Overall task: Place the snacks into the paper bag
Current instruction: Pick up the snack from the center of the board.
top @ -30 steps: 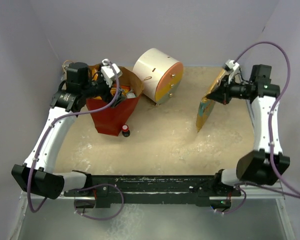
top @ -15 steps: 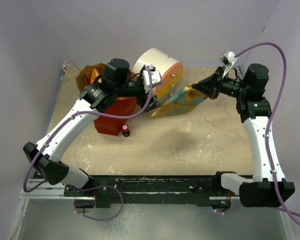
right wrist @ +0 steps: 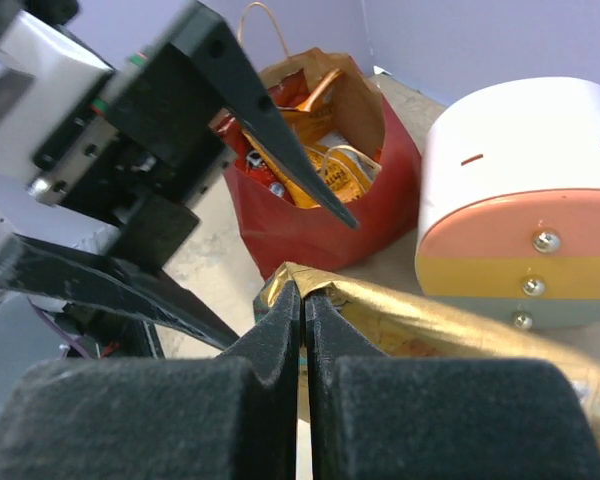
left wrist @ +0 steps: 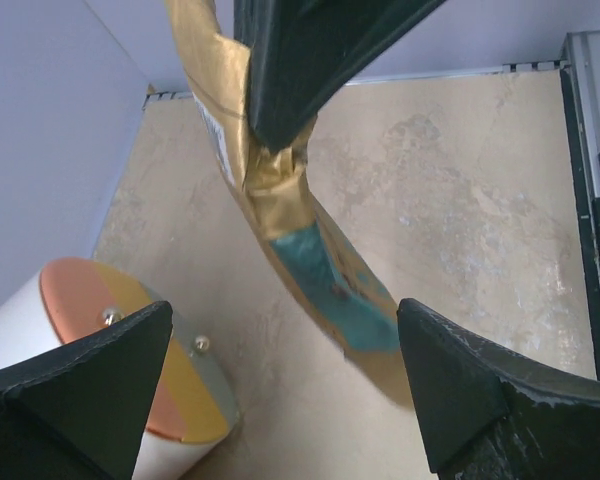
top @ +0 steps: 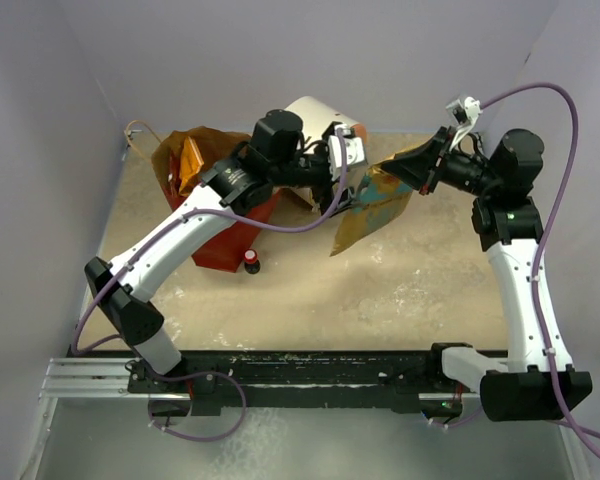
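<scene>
Above the middle of the table [top: 400, 290], the teal-and-gold snack packet [top: 368, 207] hangs in the air. It is pinched at its crumpled top edge by the right gripper [top: 398, 172], whose 2 fingers are pressed fully together on the foil. The left gripper [top: 332, 180] is spread wide. In its wrist view the packet's lower half hangs between the 2 fingertips, nearer one of them; contact cannot be told. A cream drawer unit [top: 310, 112] stands just behind the left gripper. The red paper bag [top: 218, 245] stands further left, upright and open, with orange and red snacks [right wrist: 310, 150] inside; the left arm crosses over it. A small dark bottle [top: 251, 262] with a red cap stands at the bag's foot.
</scene>
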